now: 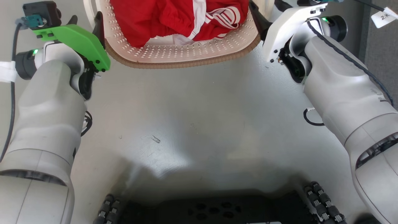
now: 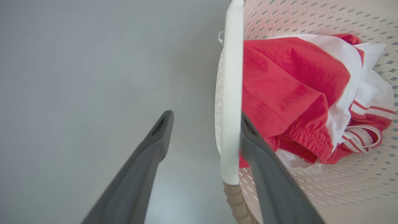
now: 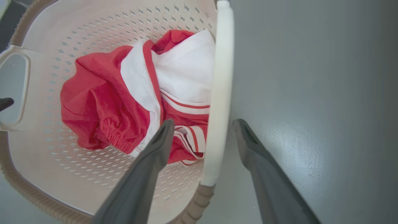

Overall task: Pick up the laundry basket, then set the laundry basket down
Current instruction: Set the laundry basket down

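So the laundry basket (image 1: 183, 53) sits top centre of the head view, red clothes (image 1: 161, 18) inside. The left gripper (image 2: 205, 114) and right gripper (image 3: 203, 121) straddle its white side handles (image 2: 231, 93), fingers spread, gripping nothing yet, probably for a level lift.

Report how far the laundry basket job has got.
Done: both arms are placed. The left gripper straddles the left handle of the laundry basket, the right gripper the right handle. In hand: both are open, so nothing is gripped. Probably left: close, lift, set down.
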